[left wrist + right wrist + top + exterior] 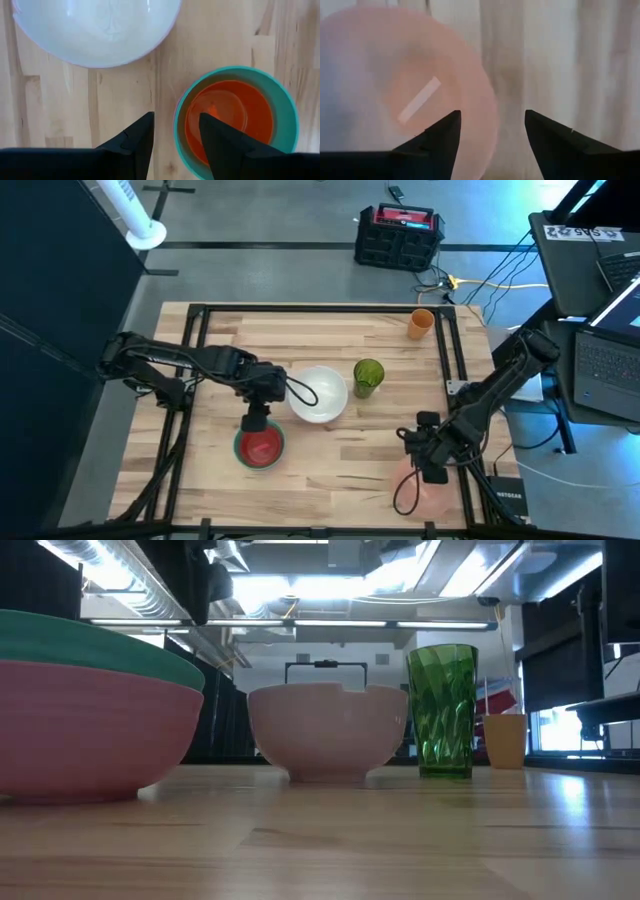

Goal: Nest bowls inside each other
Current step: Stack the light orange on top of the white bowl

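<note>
A small red bowl (227, 112) sits in a teal bowl (285, 107), which sits in a magenta bowl (90, 745) at the near left (260, 448). My left gripper (175, 145) hangs open over the stack's far rim, one finger above the red bowl and one outside. The large white bowl (318, 393) stands mid-table on its base. The pale salmon bowl (405, 85) lies near the near right corner (425, 492). My right gripper (492, 135) is open above its rim.
A tall green cup (368, 377) stands just right of the white bowl, and a small orange cup (421, 323) stands at the far right. A black frame (300, 308) borders the wooden table. The white bowl and green cup stand between the two arms.
</note>
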`<action>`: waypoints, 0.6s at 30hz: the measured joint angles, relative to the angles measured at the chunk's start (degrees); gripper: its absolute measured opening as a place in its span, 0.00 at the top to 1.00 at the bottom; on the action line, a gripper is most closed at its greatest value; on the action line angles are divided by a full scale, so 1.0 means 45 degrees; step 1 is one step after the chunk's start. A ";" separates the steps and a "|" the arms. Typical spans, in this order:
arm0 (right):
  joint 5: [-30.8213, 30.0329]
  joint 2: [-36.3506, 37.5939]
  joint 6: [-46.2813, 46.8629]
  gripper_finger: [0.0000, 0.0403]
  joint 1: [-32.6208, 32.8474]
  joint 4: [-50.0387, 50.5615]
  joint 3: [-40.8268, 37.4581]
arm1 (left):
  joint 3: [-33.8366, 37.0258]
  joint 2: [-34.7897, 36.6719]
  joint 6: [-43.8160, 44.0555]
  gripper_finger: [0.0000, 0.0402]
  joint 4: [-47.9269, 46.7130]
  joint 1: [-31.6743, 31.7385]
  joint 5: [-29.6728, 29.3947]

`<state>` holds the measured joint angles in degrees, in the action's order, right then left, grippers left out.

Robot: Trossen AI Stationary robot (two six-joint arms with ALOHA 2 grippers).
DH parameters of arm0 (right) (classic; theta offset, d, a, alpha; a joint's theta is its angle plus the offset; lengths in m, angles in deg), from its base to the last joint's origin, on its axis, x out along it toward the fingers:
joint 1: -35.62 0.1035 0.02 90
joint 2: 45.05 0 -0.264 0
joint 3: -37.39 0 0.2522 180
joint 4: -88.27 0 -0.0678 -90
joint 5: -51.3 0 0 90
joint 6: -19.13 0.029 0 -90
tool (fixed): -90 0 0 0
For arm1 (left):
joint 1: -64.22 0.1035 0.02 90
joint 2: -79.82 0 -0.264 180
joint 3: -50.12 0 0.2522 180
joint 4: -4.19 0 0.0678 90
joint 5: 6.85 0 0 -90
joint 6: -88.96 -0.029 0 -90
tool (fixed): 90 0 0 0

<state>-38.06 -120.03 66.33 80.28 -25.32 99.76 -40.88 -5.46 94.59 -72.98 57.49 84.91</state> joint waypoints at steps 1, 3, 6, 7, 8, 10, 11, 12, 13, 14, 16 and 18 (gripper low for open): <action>0.0094 0.0003 -0.0007 0.53 -0.0104 -0.0188 -0.0057 | 0.0000 0.0000 0.0002 0.65 0.0004 -0.0021 -0.0009; 0.0281 0.0008 -0.0020 0.58 -0.0312 -0.0564 -0.0172 | 0.0000 -0.0003 0.0015 0.65 -0.0015 -0.0006 -0.0020; 0.0563 0.0016 -0.0040 0.67 -0.0625 -0.1127 -0.0344 | 0.0000 0.0018 0.0133 0.65 -0.0056 -0.0008 -0.0020; 0.0657 0.0018 -0.0046 0.70 -0.0729 -0.1315 -0.0401 | 0.0000 0.0026 0.0174 0.65 -0.0069 -0.0010 -0.0020; 0.0750 0.0021 -0.0053 0.72 -0.0833 -0.1503 -0.0459 | 0.0000 0.0033 0.0214 0.65 -0.0083 -0.0011 -0.0020; 0.0938 0.0026 -0.0066 0.78 -0.1041 -0.1879 -0.0573 | 0.0000 0.0048 0.0296 0.65 -0.0110 -0.0014 -0.0020; 0.1032 0.0029 -0.0073 0.81 -0.1145 -0.2067 -0.0631 | 0.0000 0.0055 0.0336 0.65 -0.0124 -0.0015 -0.0020; 0.1126 0.0032 -0.0079 0.83 -0.1249 -0.2255 -0.0688 | 0.0000 0.0062 0.0377 0.65 -0.0138 -0.0016 -0.0020; 0.1220 0.0034 -0.0086 0.86 -0.1354 -0.2443 -0.0745 | 0.0000 0.0069 0.0418 0.65 -0.0152 -0.0018 -0.0020; 0.1313 0.0037 -0.0092 0.89 -0.1458 -0.2630 -0.0803 | 0.0000 0.0077 0.0458 0.65 -0.0165 -0.0019 -0.0020; 0.1501 0.0042 -0.0106 0.95 -0.1666 -0.3006 -0.0918 | 0.0000 0.0091 0.0540 0.65 -0.0193 -0.0022 -0.0020; 0.1645 0.0047 -0.0252 0.99 -0.1937 -0.3321 -0.0923 | 0.0000 0.0106 0.0621 0.65 -0.0220 -0.0024 -0.0020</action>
<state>-30.65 -119.82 65.19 71.56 -40.26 95.60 -40.88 -4.98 97.39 -73.97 57.38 84.82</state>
